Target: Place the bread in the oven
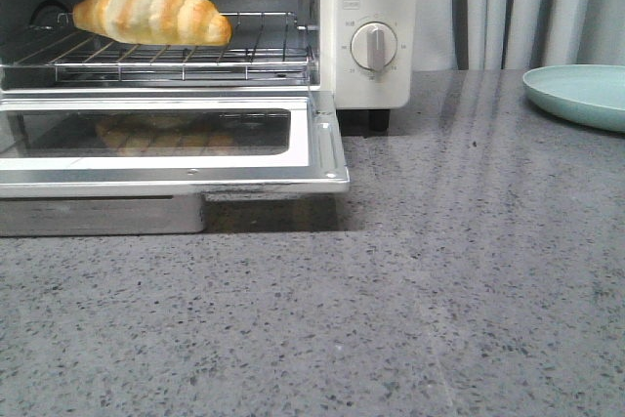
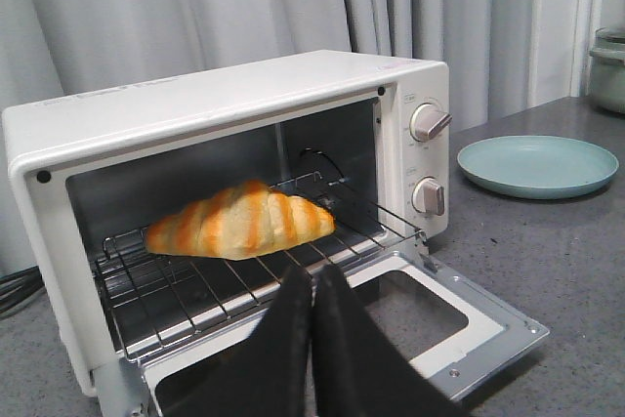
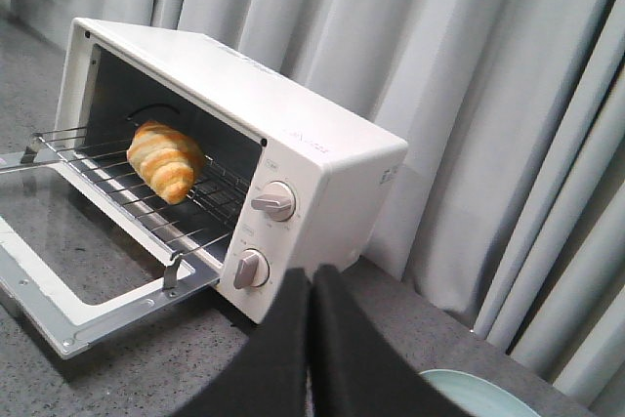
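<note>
The bread, a golden-brown croissant with pale bands, lies on the wire rack inside the white oven. The oven's glass door hangs open, flat over the counter. The bread also shows in the left wrist view and the right wrist view. My left gripper is shut and empty, in front of the rack's front edge, apart from the bread. My right gripper is shut and empty, beside the oven's knob side. Neither gripper shows in the front view.
A pale green plate sits on the grey speckled counter right of the oven; it also shows in the left wrist view. Grey curtains hang behind. A metal tray lies under the open door.
</note>
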### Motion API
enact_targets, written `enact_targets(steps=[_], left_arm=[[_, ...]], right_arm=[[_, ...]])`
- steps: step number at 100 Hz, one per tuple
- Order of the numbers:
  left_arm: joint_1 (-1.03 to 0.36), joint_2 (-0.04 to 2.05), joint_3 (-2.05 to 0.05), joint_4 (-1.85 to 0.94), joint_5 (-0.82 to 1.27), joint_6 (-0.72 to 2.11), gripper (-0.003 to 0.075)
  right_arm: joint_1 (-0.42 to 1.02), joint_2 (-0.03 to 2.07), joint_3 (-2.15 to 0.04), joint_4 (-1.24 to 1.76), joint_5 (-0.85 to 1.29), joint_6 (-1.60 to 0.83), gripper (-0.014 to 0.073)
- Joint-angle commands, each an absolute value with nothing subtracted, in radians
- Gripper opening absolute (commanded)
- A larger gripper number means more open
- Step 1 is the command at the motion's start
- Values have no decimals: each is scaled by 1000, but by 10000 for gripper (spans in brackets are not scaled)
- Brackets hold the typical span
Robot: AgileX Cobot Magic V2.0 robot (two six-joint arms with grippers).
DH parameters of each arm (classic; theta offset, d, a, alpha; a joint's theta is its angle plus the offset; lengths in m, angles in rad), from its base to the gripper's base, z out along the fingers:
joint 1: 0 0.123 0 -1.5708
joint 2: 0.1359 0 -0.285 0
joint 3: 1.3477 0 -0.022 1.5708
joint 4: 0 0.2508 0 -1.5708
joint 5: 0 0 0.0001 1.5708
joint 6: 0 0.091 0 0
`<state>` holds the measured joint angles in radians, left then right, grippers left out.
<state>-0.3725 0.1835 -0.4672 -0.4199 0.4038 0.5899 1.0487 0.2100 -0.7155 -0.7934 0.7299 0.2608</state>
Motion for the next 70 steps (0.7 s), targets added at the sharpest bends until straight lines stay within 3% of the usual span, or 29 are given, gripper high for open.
enact_targets(steps=[1,24,46,70], left_arm=[[-375,194,-487,-444,331,580,-21],[-358,156,-414,-423,287,580,-21],[-211,41,-186,-231,147,502,-21],[-155,-32,-73,-165,238,318,-21]], right_arm=[[1049,226,-736,-836,660,262,-69],[1049,226,-736,-836,660,262,-69],[1049,226,-736,-836,662,262,-69],[1049,226,-736,-836,662,262,-69]])
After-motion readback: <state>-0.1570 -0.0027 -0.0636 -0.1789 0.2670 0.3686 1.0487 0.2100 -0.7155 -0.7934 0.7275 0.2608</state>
